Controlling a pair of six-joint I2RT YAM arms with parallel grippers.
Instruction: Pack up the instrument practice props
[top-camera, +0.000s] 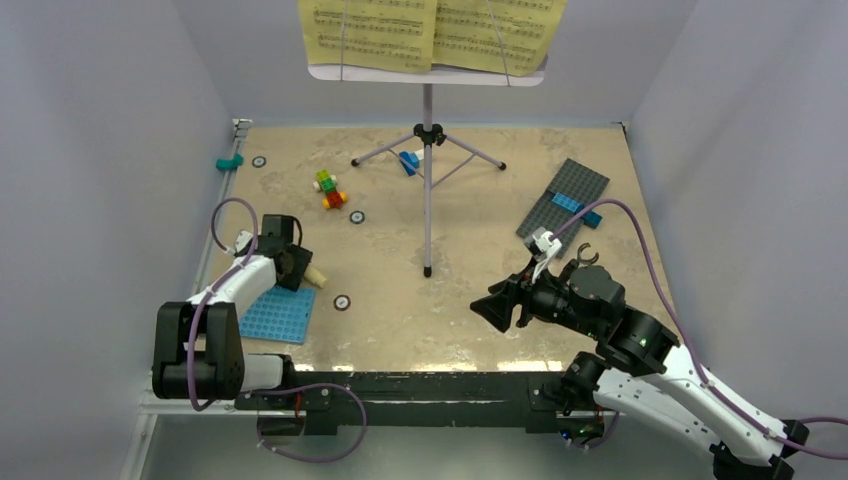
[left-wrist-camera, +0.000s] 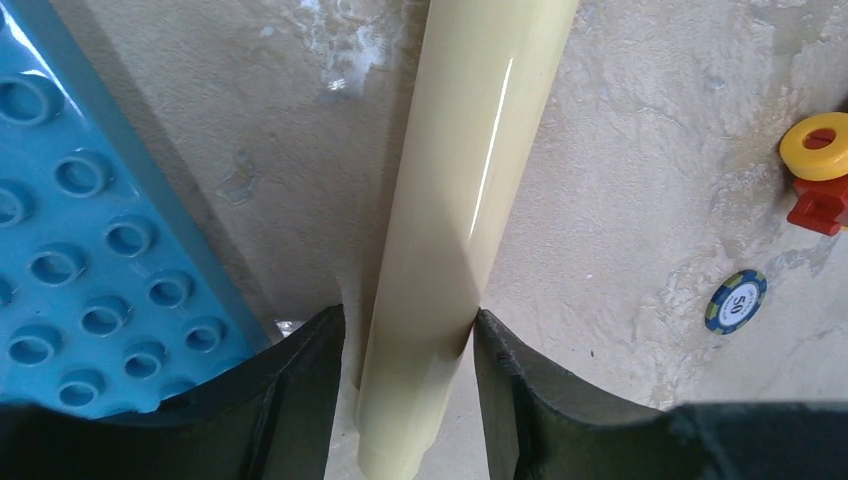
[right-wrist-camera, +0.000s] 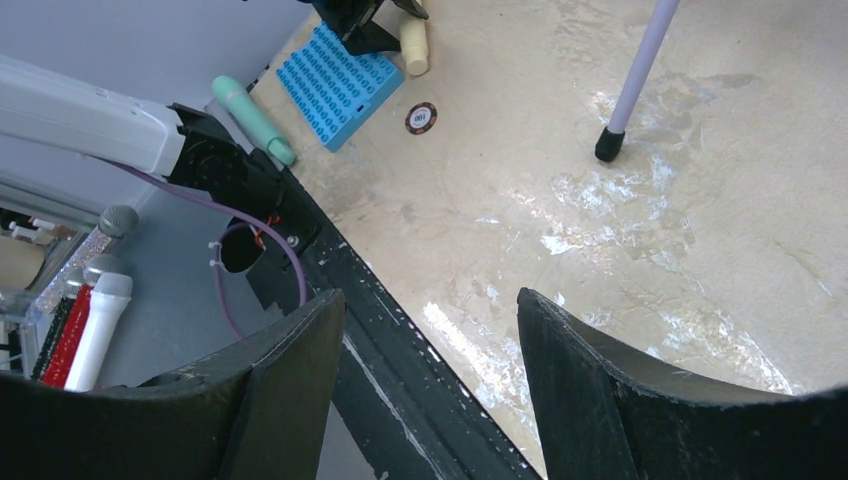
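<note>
- 2 tools show, but only the left tool (left-wrist-camera: 408, 325) is on the step in hand: picking up the cream toy microphone (left-wrist-camera: 470, 170).
- That microphone lies flat on the table (left-wrist-camera: 620, 200) at the left of the top view, just beyond the far right corner of the blue baseplate (left-wrist-camera: 80, 230).
- 1 finger (left-wrist-camera: 520, 400), on the right of the left wrist frame, touches the glossy handle. A sliver of table shows between the handle and the other finger (left-wrist-camera: 300, 400), so the jaws straddle it but are not yet clamped.
- To do this well, I judge the jaws should close squarely across the handle until both pads bear evenly, with the wrist held level.
- The handle looks smooth and slightly tapered, so it may squirt out or roll; a firm squeeze before any lift seems wise.
- A straight upward lift should keep the microphone from catching the baseplate's edge.
- The right tool (right-wrist-camera: 430, 330) gapes wide and holds nothing, hovering at the lower right of the top view, well apart from the tall tripod music stand (top-camera: 427, 180).
- At the top of that view, the yellow sheet-music pages (top-camera: 430, 35) sit on the stand's desk, so most of the packing looks undone.
</note>
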